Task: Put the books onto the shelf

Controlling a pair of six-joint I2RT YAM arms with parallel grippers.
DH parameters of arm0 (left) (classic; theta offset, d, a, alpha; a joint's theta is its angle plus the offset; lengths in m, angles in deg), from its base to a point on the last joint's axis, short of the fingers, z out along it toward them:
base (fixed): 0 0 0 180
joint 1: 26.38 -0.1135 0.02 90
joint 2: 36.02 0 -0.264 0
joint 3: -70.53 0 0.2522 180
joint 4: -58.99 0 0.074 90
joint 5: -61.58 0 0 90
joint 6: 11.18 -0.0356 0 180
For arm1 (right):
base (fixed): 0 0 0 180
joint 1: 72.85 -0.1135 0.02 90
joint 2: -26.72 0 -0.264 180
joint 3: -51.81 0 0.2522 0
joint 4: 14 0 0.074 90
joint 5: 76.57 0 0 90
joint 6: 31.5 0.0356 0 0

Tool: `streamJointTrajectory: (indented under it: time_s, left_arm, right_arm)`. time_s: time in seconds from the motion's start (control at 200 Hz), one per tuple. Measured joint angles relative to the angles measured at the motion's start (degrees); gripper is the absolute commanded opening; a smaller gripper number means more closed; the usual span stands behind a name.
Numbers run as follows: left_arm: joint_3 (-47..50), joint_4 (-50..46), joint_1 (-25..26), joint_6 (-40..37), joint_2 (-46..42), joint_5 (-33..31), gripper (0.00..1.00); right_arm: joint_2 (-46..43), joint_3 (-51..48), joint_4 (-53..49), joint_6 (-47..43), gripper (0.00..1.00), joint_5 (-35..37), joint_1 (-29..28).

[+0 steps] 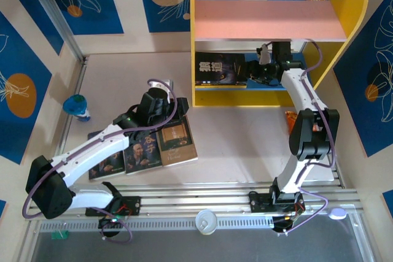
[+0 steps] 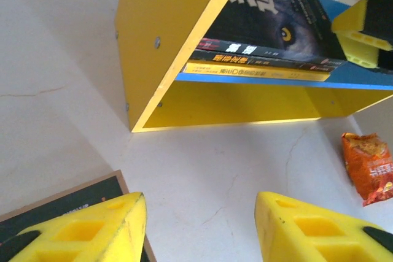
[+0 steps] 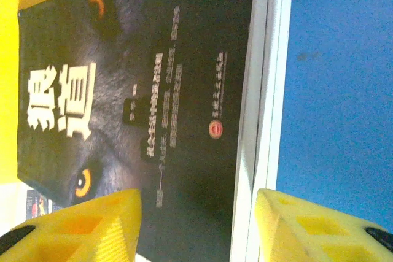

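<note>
Left gripper (image 2: 199, 213): spread, empty.
Right gripper (image 3: 198, 213): spread over wolf book (image 3: 141, 90).
Books (image 1: 177, 143): thin, bendy — edge to be pinched.

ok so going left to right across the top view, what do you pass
small blue object → book with a man's face → brown book → wolf book → right side of the shelf

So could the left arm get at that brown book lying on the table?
Probably yes. The brown book lies flat on the open table just beside the left hand, with nothing on top of it, and the hand's fingers stand apart. Lying flat, it may be awkward to lift.
</note>
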Motion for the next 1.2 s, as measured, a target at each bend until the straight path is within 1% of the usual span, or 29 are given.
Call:
streamJointTrajectory:
  time_s: [0.13,0.25,0.32,0.43,0.48,0.56,0.76,0.975,1.09,1.196]
  left_arm:
    - [0.0,-2.1,-0.3,-0.2,0.0,-0.4,0.51]
    - [0.0,-3.9,-0.3,-0.2,0.0,-0.7,0.51]
    - [0.3,-4.9,-0.3,-0.2,0.2,-0.9,0.52]
    - [1.6,-6.1,-0.4,0.4,1.0,-1.5,0.52]
    - [2.5,-6.5,-0.4,0.8,1.8,-1.6,0.52]
    - [3.9,-6.9,-0.4,1.7,3.2,-1.7,0.52]
    - [6.4,-8.1,-0.4,3.7,6.8,-1.7,0.52]
    - [9.9,-5.8,-0.5,6.3,10.4,-0.1,0.51]
    - [11.5,-4.1,-0.5,7.6,12.4,1.4,0.5]
    - [12.5,-2.4,-0.5,8.2,13.5,2.8,0.49]
  right_arm:
    - [-3.6,-3.0,0.5,0.0,0.55,0.0,0.7]
    - [-9.2,-6.8,2.6,0.2,0.56,0.2,1.3]
    - [-13.1,-10.8,4.9,1.0,0.58,0.2,1.3]
    - [-18.5,-18.9,8.7,2.4,0.58,0.5,-0.2]
    - [-19.7,-21.6,9.5,2.9,0.58,1.0,-2.1]
    - [-20.7,-25.6,11.4,3.6,0.58,2.8,-6.7]
    - [-19.9,-33.3,15.6,6.1,0.58,4.6,-17.5]
    - [-11.8,-35.4,20.2,9.6,0.57,7.5,-27.5]
    - [-7.5,-35.0,21.2,11.1,0.57,9.1,-33.1]
    - [-4.1,-33.6,21.3,12.1,0.57,10.5,-36.7]
